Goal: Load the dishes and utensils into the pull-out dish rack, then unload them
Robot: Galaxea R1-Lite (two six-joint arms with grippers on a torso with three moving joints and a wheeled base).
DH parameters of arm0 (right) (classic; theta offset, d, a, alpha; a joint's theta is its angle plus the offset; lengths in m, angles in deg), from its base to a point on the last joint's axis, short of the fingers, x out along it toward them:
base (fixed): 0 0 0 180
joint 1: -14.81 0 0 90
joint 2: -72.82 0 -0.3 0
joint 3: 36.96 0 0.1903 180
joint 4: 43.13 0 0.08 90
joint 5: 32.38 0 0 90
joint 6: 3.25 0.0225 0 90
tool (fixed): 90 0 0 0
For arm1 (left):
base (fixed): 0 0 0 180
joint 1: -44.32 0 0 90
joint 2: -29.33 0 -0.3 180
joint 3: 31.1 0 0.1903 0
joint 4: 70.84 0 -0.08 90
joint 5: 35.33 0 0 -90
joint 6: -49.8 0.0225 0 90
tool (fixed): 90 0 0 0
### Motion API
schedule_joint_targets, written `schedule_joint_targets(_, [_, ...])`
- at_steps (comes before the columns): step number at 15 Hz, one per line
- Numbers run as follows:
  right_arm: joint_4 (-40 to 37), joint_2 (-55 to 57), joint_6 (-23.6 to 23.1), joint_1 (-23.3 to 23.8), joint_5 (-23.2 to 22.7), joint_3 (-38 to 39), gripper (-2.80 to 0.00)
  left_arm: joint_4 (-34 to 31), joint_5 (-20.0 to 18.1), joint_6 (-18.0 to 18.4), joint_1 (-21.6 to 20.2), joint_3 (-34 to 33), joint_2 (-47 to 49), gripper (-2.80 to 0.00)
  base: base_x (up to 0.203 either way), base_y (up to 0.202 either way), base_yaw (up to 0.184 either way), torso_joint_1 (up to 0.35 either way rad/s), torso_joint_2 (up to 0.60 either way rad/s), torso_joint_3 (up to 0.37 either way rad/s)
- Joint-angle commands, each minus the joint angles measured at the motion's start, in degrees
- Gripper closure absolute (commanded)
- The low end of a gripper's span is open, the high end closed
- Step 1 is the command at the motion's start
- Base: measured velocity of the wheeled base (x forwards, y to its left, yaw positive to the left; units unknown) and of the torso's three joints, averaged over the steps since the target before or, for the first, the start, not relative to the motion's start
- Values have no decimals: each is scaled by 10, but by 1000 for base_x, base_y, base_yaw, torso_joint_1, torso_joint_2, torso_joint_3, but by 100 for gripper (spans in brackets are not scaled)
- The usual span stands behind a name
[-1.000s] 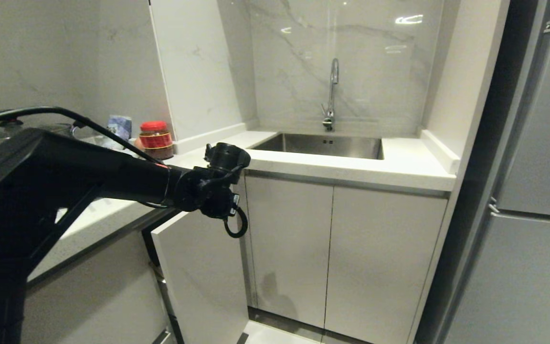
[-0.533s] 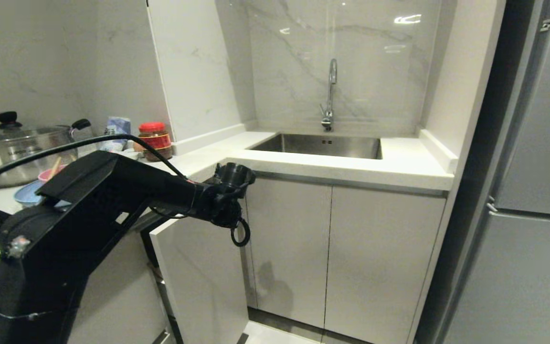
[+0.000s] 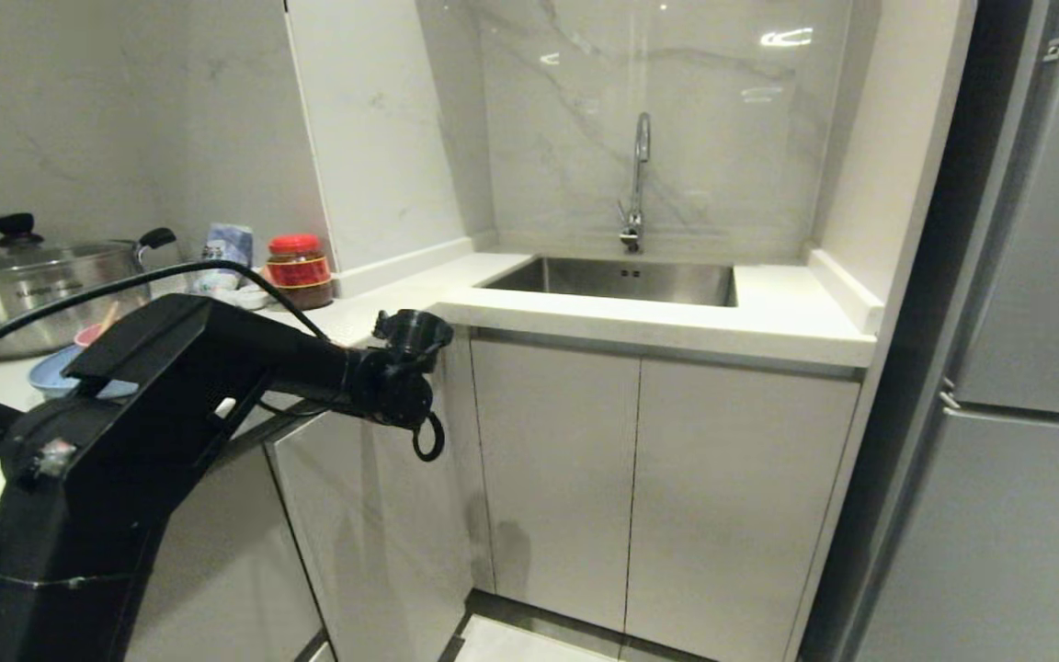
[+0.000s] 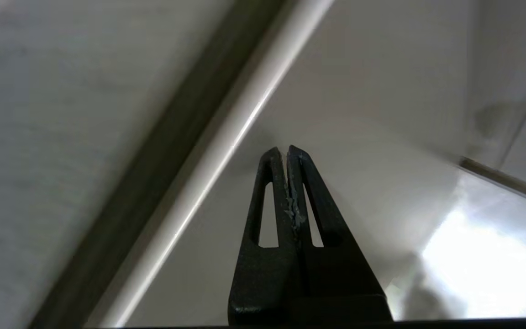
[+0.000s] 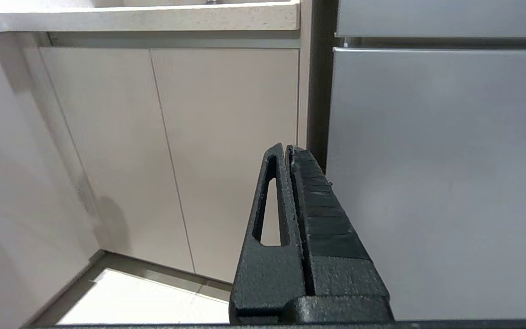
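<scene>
The pull-out dish rack shows only its white cabinet front (image 3: 373,533), standing almost flush with the cabinets; its basket is hidden. My left arm reaches to the front's top edge, wrist (image 3: 399,384) above it. In the left wrist view my left gripper (image 4: 286,150) is shut and empty, tips close to the white front (image 4: 226,237). The light-blue plate (image 3: 47,377) and pink bowl (image 3: 86,334) sit on the counter at the far left, a chopstick (image 3: 109,318) poking from the bowl. My right gripper (image 5: 286,148) is shut and empty, parked low, facing the cabinets.
A steel pot with a glass lid (image 3: 24,285) and a red-lidded jar (image 3: 300,269) stand on the left counter. The sink (image 3: 621,279) and faucet (image 3: 637,179) lie ahead above two cabinet doors (image 3: 640,487). A grey fridge (image 3: 1035,368) fills the right.
The white front has slid back towards the cabinet and the dark gap beside it has closed. My left arm has followed it in and sunk lower, uncovering the pot and dishes.
</scene>
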Motion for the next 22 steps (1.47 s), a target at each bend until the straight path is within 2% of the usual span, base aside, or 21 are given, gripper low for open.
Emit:
schedule_joint_targets(1, [1, 0, 0, 0, 0, 15, 0, -1, 4, 1, -5, 4, -1, 0, 0, 0, 0, 0, 0, 0])
schedule_joint_targets(9, [0, 0, 0, 0, 0, 15, 0, -1, 0, -3, 13, -7, -17, 0, 0, 0, 0, 0, 0, 0])
schedule_joint_targets(12, [1, 0, 0, 0, 0, 15, 0, 0, -22, -8, 33, -30, -69, 0, 0, 0, 0, 0, 0, 0])
schedule_joint_targets(16, [1, 0, 0, 0, 0, 15, 0, -3, -89, -21, 53, -67, -203, 0, 0, 0, 0, 0, 0, 0])
schedule_joint_targets(22, [1, 0, 0, 0, 0, 15, 0, -12, -206, -20, 56, -140, -493, 0, 0, 0, 0, 0, 0, 0])
